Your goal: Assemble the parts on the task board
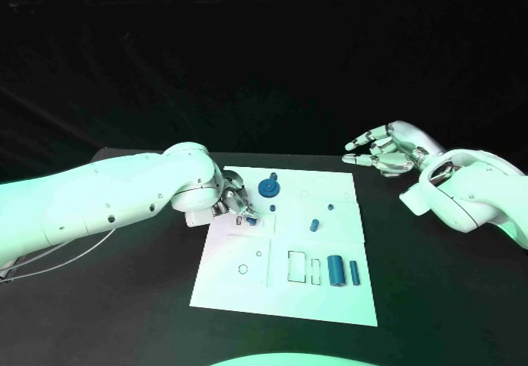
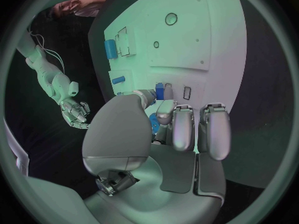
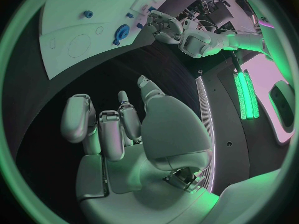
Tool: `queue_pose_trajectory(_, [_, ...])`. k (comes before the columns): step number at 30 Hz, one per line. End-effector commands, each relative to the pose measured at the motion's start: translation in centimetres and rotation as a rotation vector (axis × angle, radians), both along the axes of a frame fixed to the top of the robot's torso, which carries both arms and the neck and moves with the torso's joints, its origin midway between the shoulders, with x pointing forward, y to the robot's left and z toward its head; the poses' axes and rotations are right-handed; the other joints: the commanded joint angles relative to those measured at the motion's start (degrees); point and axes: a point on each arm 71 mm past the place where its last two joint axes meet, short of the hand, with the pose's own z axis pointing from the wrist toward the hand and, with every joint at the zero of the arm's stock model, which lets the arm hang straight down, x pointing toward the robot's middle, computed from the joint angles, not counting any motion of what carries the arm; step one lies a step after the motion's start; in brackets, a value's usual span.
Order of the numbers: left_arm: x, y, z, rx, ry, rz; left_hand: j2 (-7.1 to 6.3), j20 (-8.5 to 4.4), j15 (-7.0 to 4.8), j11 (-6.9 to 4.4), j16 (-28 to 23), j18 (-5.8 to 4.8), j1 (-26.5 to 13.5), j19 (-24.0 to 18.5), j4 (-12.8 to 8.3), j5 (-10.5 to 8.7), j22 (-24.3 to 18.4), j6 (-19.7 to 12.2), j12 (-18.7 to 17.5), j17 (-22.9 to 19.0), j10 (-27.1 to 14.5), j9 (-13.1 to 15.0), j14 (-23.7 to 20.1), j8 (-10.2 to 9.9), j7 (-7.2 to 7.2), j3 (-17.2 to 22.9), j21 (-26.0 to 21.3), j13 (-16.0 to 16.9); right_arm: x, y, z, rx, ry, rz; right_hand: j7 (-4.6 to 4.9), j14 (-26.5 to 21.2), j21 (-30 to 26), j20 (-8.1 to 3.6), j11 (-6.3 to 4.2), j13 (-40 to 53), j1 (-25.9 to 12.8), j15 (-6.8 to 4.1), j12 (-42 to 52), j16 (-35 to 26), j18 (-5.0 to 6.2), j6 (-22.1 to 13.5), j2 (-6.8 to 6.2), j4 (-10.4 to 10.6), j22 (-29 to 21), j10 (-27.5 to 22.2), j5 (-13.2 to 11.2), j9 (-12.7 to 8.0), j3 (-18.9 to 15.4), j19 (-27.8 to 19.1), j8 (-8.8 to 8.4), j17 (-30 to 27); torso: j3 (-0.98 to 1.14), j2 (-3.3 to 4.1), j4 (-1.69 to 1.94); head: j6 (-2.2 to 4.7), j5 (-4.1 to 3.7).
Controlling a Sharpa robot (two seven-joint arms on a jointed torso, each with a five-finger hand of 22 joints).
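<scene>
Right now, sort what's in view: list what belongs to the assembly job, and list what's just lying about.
Job:
task board
blue gear-shaped part
small blue part
two blue cylinders
small blue piece at the left hand
right hand, off the board, holding nothing

Lying about:
black table

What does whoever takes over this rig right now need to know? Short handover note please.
Left hand: down over the task board's left side, fingertips pinching a small blue part next to a small rectangular slot.
Right hand: raised off the board's far right corner, fingers apart, holding nothing.
On the board: blue gear piece near the far edge, a small blue piece mid-board, two blue cylinders lying by the rectangular outlines on the near side.
Done: cannot tell that any part is seated for certain.
Left: place the pinched part, then the loose pieces; the oval and rectangular outlines look unfilled.
</scene>
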Motion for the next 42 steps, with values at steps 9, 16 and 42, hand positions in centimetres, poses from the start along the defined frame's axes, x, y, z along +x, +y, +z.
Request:
queue_pose_trajectory(9, [-0.1, -0.4, -0.3, 0.079, -0.140, -0.050, -0.93, -0.28, -0.24, -0.19, -0.2, -0.81, -1.3, 0.3, -10.2, -0.29, 1.6, 0.4, 0.7, 0.1, 1.0, 0.2, 2.3, 0.6, -0.48, 11.1, 0.2, 0.5, -0.1, 0.1, 0.0, -0.011, -0.003, 0.012, 0.12, 3.8, -0.1, 0.03, 0.06, 1.0, -0.6, -0.44, -0.2, -0.3, 0.30, -0.5, 0.00, 0.1, 0.0, -0.4, 0.4, 0.1, -0.3, -0.3, 0.25, 7.0, 0.00, 0.05, -0.17, -0.19, 0.14])
queue_pose_trajectory(16, [-0.4, -0.5, -0.8, 0.089, -0.139, -0.057, -1.10, -0.30, -0.26, -0.21, -0.2, -0.83, -1.5, 0.3, -10.4, -0.31, 1.8, 0.5, 0.8, 0.1, 1.2, 0.3, 2.3, 0.6, -0.50, 11.4, 0.3, 0.7, -0.1, 0.2, 0.0, -0.011, -0.003, 0.013, 0.11, 3.8, -0.2, 0.02, 0.06, 1.0, -0.7, -0.44, -0.3, -0.4, 0.30, -0.5, 0.02, 0.2, 0.0, -0.5, 0.4, 0.1, -0.4, -0.3, 0.34, 7.0, 0.01, 0.03, -0.12, -0.27, 0.21])
queue_pose_trajectory(42, [-0.9, -0.7, -1.4, 0.080, -0.137, -0.052, -1.42, -0.39, -0.38, -0.38, -0.2, -0.91, -2.3, 0.5, -10.9, -0.34, 2.2, 0.9, 1.6, 0.2, 2.1, 0.4, 2.3, 0.8, -0.68, 12.2, 0.5, 1.7, -0.1, 0.1, 0.0, -0.013, -0.003, 0.013, 0.05, 3.8, -0.2, 0.01, 0.02, 1.0, -1.0, -0.47, -0.2, -0.3, 0.28, -0.5, 0.10, 0.5, 0.0, -0.4, 0.5, 0.1, -0.7, -0.3, 0.66, 7.0, 0.01, -0.02, -0.19, -0.48, 0.19])
